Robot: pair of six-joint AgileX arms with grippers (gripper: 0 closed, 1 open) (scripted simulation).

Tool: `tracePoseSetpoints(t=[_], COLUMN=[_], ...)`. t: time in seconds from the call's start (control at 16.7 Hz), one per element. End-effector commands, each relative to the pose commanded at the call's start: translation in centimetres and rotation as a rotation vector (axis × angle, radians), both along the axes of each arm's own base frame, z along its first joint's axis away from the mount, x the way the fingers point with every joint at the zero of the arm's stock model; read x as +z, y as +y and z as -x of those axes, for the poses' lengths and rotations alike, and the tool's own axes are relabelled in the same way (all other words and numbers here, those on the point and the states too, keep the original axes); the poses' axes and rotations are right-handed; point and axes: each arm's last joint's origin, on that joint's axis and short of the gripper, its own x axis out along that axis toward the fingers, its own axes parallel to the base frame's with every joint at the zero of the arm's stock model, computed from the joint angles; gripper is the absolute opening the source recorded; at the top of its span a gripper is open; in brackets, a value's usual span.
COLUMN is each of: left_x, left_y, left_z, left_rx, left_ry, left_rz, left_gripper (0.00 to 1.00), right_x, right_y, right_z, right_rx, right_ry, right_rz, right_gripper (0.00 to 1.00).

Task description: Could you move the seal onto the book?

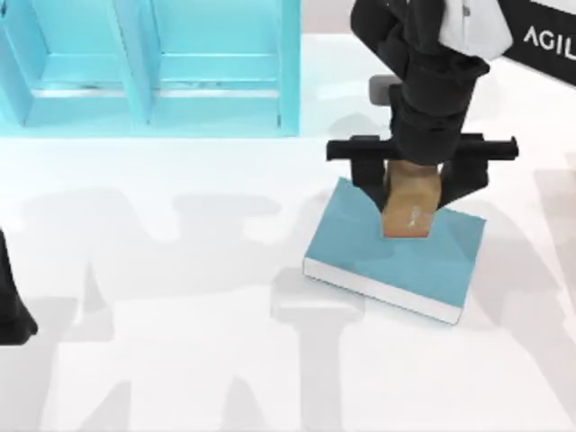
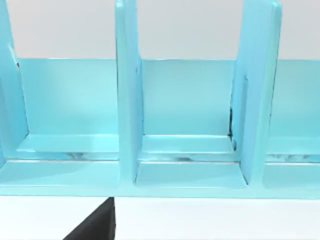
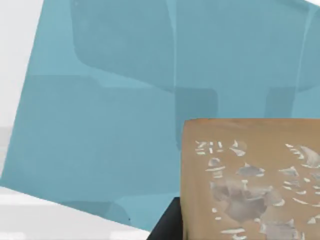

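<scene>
Over on the far left of the table sits the light-blue shelf unit [image 1: 148,67], open compartments facing the front; it has nothing to do with this job, it's just scenery the left wrist camera stares into. My left arm is parked at the left edge, nearer side, only a dark bit of it poking into the top view, and I honestly cannot tell what the left gripper is doing, wide or narrow. Moving right across bare white table [image 1: 180,360] you get to the action: the book [image 1: 387,261], teal cover and white page edges, lies flat and a bit skewed, right of centre. Directly above its far part is my right gripper [image 1: 411,193], pointing straight down, with its fingers [image 1: 367,184] clamped on either side of the seal [image 1: 411,209], so it's closed on that tan block, held upright with the white mark facing the near side. From the right wrist view, the seal [image 3: 250,180] fills the corner with its engraved face and the book cover [image 3: 115,125] spreads underneath, so the block is squarely over the cover rather than hanging off an edge. Whether its base is already touching the cover or a hair above, I can't say. My guess is we're at the set-down step: upright grip keeps it from toppling once released, and what's left is to let go and lift away cleanly.
</scene>
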Motion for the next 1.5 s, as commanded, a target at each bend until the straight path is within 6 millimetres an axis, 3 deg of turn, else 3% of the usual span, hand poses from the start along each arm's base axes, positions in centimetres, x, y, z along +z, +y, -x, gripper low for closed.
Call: tracePoseSetpoints(t=[0.66,1.44,1.5], left_x=[0.0,0.0,0.0], left_y=[0.0,0.0,0.0], left_z=[0.0,0.0,0.0], left_rx=[0.0,0.0,0.0], left_ry=[0.0,0.0,0.0], left_rz=[0.0,0.0,0.0], left_gripper=[1.0,1.0,1.0], right_x=[0.48,0.48,0.48], right_y=[0.03,0.03,0.03], right_z=[0.01,0.01,0.01], right_rx=[0.0,0.0,0.0], right_ry=[0.0,0.0,0.0], right_rz=[0.0,0.0,0.0], right_gripper=[0.0,0.98,1.0])
